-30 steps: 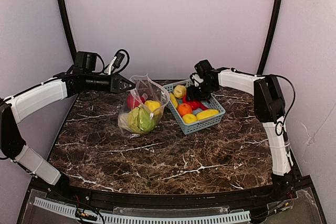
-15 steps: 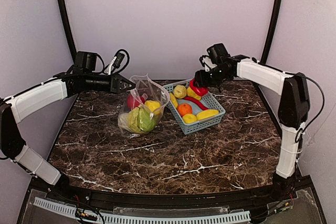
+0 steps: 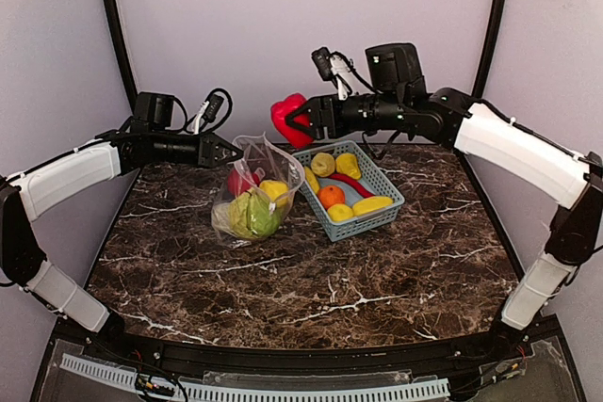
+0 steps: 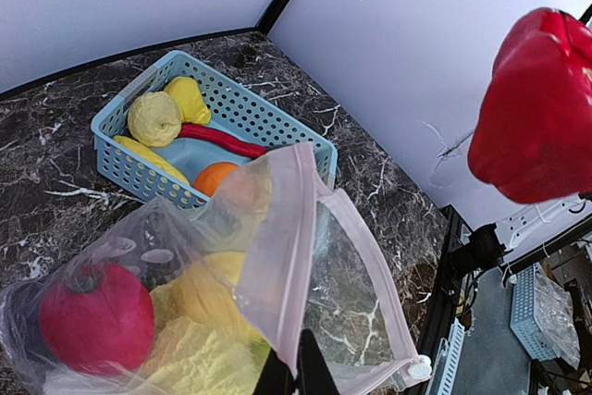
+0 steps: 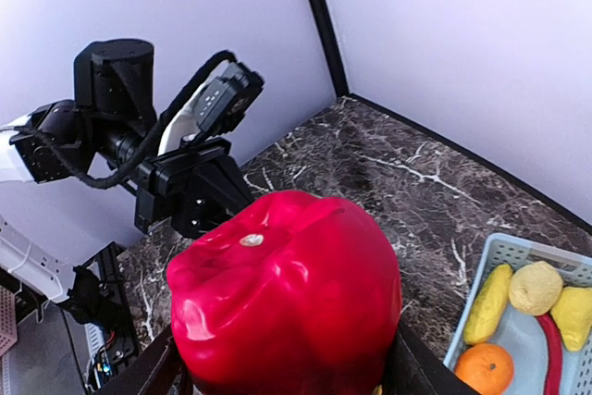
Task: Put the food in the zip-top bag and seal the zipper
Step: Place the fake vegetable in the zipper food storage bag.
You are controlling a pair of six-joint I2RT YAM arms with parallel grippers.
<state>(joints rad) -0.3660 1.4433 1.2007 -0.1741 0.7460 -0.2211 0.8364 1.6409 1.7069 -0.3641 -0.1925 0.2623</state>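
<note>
The zip-top bag point(image 3: 252, 197) stands on the table left of centre, its mouth held up. My left gripper point(image 3: 236, 152) is shut on the pink zipper point(image 4: 277, 256) at the mouth's rim. Inside the bag lie a red fruit point(image 4: 92, 316), a yellow cabbage point(image 4: 199, 363) and other yellow and green food. My right gripper point(image 3: 294, 122) is shut on a red bell pepper point(image 5: 287, 302), held in the air above and to the right of the bag's mouth. The red pepper point(image 4: 536, 108) also shows at the upper right of the left wrist view.
A light blue basket point(image 3: 384, 209) right of the bag holds an orange point(image 3: 330, 196), a red chili point(image 3: 351, 184) and several yellow pieces. A white zipper slider point(image 4: 418, 369) sits at the end of the bag's mouth. Dark marble table, pale walls behind.
My right arm has lifted the red pepper out of the basket and carried it up and leftward toward the bag. The left arm and bag have not moved.
</note>
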